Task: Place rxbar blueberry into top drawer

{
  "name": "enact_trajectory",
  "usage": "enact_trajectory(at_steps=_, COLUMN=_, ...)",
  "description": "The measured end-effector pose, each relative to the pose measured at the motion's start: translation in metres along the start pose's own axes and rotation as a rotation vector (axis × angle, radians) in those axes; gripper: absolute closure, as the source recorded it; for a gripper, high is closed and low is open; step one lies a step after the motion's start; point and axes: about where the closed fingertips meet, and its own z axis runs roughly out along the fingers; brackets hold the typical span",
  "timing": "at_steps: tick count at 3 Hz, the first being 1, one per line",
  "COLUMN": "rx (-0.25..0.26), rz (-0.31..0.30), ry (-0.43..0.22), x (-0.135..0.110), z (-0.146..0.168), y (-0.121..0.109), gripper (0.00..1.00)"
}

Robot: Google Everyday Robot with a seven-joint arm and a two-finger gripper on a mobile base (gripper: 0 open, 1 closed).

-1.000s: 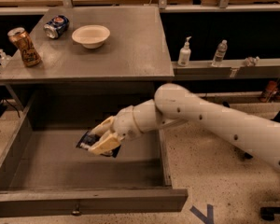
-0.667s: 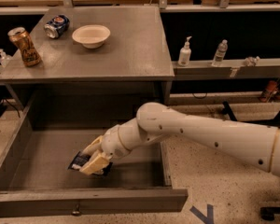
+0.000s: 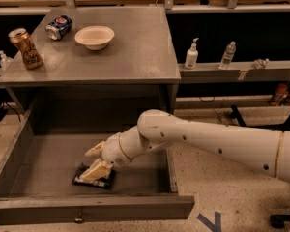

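Note:
The top drawer (image 3: 135, 209) is pulled out wide below the desk, its small knob at the front. The rxbar blueberry (image 3: 89, 181), a flat dark wrapper, lies on the drawer floor near the front. My gripper (image 3: 93, 161) reaches down into the drawer from the right. Its fingers (image 3: 95, 150) stand apart, the lower one resting on top of the bar. The gripper looks open, with the bar lying flat under it.
On the desk top (image 3: 135, 52) stand a white bowl (image 3: 94, 36), a blue soda can on its side (image 3: 58, 27) and a brown can (image 3: 26, 48). Bottles (image 3: 191, 55) stand on a shelf to the right. The drawer's walls surround the gripper.
My gripper moved down and left into the drawer with the bar. The bar now lies flat on the drawer floor and the fingers have spread.

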Motion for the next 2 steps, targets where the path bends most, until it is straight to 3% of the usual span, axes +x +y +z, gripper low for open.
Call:
enact_trajectory(at_steps=1, rx=-0.003, rz=-0.001, ry=0.000, x=-0.0003, z=0.0013, y=0.0009, gripper=0.00)
enact_trajectory(at_steps=2, rx=-0.003, rz=-0.001, ry=0.000, x=-0.0004, z=0.0013, y=0.0010, gripper=0.00)
